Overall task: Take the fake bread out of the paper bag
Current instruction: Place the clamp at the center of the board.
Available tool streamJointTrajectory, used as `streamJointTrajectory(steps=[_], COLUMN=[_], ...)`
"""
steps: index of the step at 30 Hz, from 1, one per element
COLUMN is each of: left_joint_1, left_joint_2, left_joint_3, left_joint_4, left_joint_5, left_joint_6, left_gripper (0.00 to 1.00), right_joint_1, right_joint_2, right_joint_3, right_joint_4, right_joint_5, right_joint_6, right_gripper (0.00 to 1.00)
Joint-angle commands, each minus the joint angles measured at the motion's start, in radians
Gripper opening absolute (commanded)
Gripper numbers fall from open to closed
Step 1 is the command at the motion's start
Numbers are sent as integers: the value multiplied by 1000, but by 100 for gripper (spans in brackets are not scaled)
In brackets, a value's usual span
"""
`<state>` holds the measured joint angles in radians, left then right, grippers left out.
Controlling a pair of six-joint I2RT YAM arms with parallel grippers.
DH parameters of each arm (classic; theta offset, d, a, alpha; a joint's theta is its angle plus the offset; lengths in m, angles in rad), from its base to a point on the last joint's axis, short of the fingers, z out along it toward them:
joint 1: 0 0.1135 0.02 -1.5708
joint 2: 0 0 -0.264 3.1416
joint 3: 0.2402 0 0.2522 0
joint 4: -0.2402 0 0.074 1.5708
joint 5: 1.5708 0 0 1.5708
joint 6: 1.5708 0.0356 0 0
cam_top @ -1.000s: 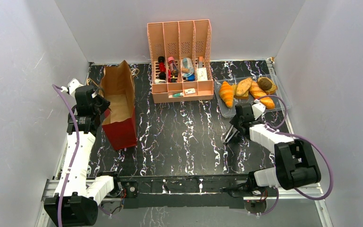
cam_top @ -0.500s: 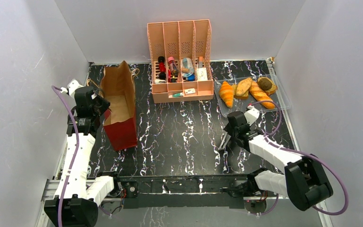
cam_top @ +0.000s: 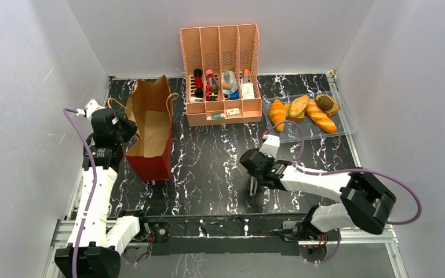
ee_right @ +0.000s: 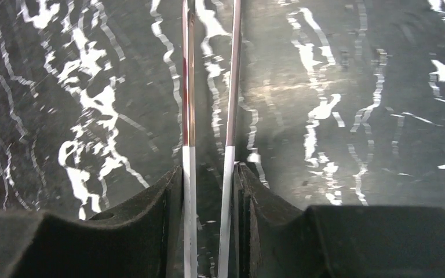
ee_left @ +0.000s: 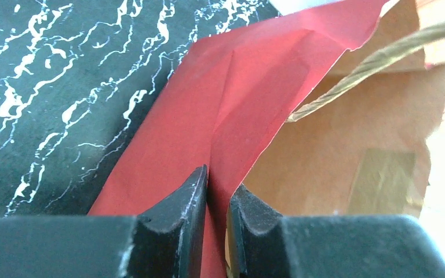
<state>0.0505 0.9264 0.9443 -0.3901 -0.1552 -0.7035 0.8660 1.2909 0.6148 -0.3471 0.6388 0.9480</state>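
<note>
While left gripper (ee_left: pixel 217 180) pinches paper bag (ee_left: pixel 208 116), baguette (cam_top: pixel 321 117) lies diagonal.

The right arm swings away from the clear tray (cam_top: pixel 343 124) and sweeps left to the middle of the tabletop (cam_top: pixel 208 165). The right claw (cam_top: pixel 254 182) now points down there, well apart from the tray, and its fingers squeeze in on the metal tongs (ee_right: pixel 188 116). On the other side, the paper bag (cam_top: pixel 150 124) shifts. Its mouth spreads wider and its top edge moves toward the centre, while the left claw (cam_top: pixel 131 130), pinched on the rim, edges over with it.
</note>
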Motion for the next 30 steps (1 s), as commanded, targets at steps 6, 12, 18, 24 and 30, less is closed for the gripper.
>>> streamJointTrajectory(steps=[6, 12, 18, 24, 30], left_joint_1=[6, 6, 5, 6, 6], left_joint_2=[-45, -71, -55, -17, 27], left_joint_3=[-2, -63, -127, -134, -133], left_joint_4=[66, 125, 193, 206, 215], left_joint_5=[80, 59, 69, 102, 146], left_joint_6=[-103, -204, -321, -320, -293], left_gripper=[11, 10, 10, 10, 13], right_joint_1=[139, 153, 157, 166, 185], right_joint_2=[130, 173, 249, 280, 319], right_joint_3=[147, 165, 207, 215, 240], right_joint_4=[-21, 29, 61, 130, 145], right_joint_5=[116, 107, 99, 59, 34], right_joint_6=[31, -25, -87, -154, -174], right_gripper=[28, 28, 29, 30, 31])
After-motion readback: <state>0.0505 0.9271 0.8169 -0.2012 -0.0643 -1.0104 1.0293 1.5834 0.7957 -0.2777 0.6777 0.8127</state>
